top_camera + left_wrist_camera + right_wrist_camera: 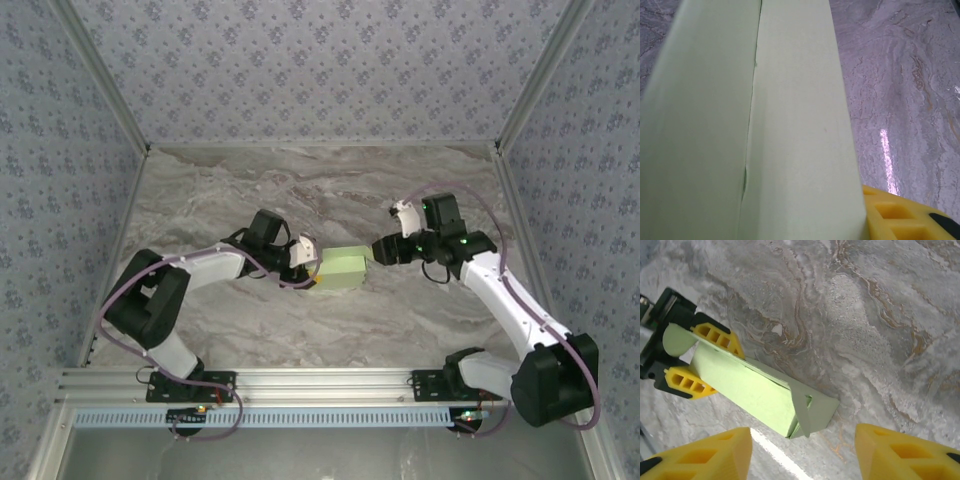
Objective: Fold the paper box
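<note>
**One box, two grippers, one grip**

There is one paper box (341, 268), pale green, at the middle of the marble table (330, 190), between the two arms. Two grippers are near it, with four yellow fingers in all.

The left gripper (307, 264) is clamped on the box's left end. From the right wrist camera this is plain: the left gripper (702, 360) has one yellow finger (717, 336) above the card and one below, both pressed against the paper box (752, 387). A rounded tab (676, 339) pokes out past them.

The right gripper (380, 250) stands just beside the box's right end. Its own camera shows the right gripper (802, 435) with its fingers (715, 455) spread wide and nothing between them. The box's near end lies just ahead of the tips (whether it touches them I cannot tell from above).

That near end is loose, with a triangular flap (802, 412) folded across the opening and another panel jutting beside it. The top view gives less detail; there the box shows a panel along its back and a flap jutting at its right end.

The left wrist camera sits so close that the paper box (790, 125) is cut off at the top, left and bottom. A long seam (751, 125) runs down it, and part of one yellow finger (900, 215) shows at the lower right corner. Whether the box rests on the table or is lifted off it is hard to make out.
</note>
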